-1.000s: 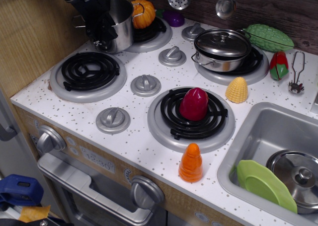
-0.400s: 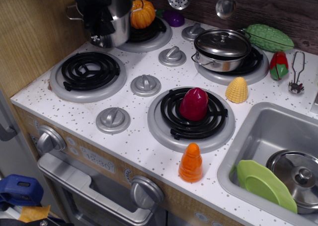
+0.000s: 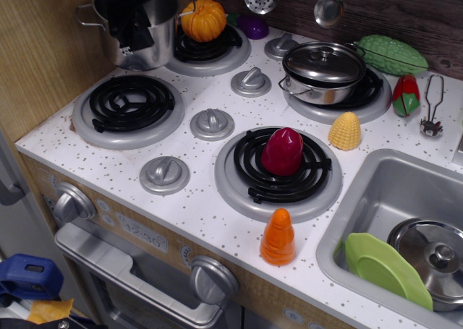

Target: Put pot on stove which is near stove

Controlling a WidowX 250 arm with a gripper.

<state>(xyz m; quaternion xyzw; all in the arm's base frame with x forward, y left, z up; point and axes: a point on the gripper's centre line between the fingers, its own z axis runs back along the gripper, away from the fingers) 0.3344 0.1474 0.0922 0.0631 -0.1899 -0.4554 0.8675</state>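
Lifted and carried leftward since a second ago, the pot (image 3: 148, 36) has left the rear left burner's edge and now hangs clear of the table (image 3: 210, 206), tilted a little, its base above the strip of white top behind the front left burner. The black arm comes down from the top edge, and the end effector (image 3: 130, 27) reaches over the pot's near rim, one finger (image 3: 139, 32) lying dark against the outer steel wall; it is clamped on that rim. Below and slightly nearer than the end effector lies the empty front left coil. To its right an orange pumpkin (image 3: 203, 19) sits on the rear burner (image 3: 210, 48), and further right stands a lidded pot (image 3: 323, 72).
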